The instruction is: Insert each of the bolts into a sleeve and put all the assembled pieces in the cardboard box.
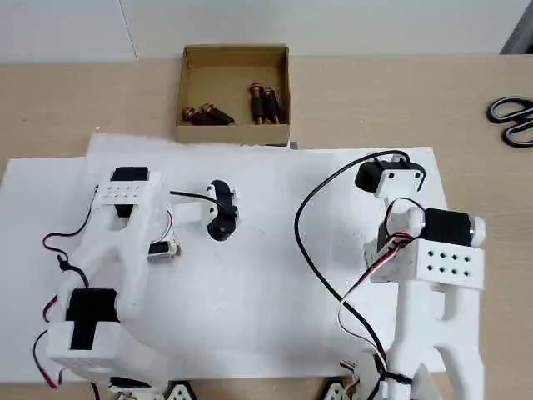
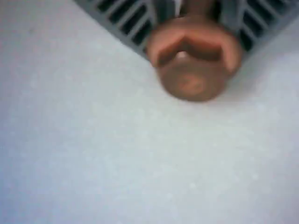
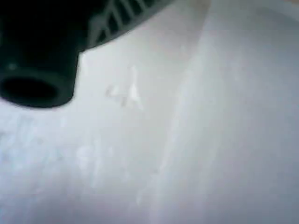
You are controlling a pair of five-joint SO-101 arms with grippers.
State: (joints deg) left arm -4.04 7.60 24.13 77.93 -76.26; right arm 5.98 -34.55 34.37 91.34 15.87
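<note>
Bolt: a copper-coloured bolt sits very close to the left wrist camera, its head turned to the lens, above the white sheet.
Left fingers: the left fingers are clenched on the bolt. In the high view they hang over the sheet, left of the middle of the surface.
Sleeve: a black sleeve shows its open bore to the right wrist camera.
Right fingers: the right fingers are grasping the sleeve over the right half of the sheet, well apart from the bolt.
Step in hand: I judge it is the joining of this bolt and this sleeve, not yet begun.
How to do it well: bring both parts to the middle of the sheet and put them on one line, shank facing bore. Then hold one arm quiet and push slowly with the other. Do not loosen either grip before the bolt is fully seated.
Risk: a small tilt can jam the shank at the mouth of the bore, or the bolt can turn in the grip.
Cardboard box: the cardboard box stands toward the far edge, left of the middle. Four assembled pieces, as it seems, lie in it.
Scissors: scissors lie at the right edge, toward the far corner.
</note>
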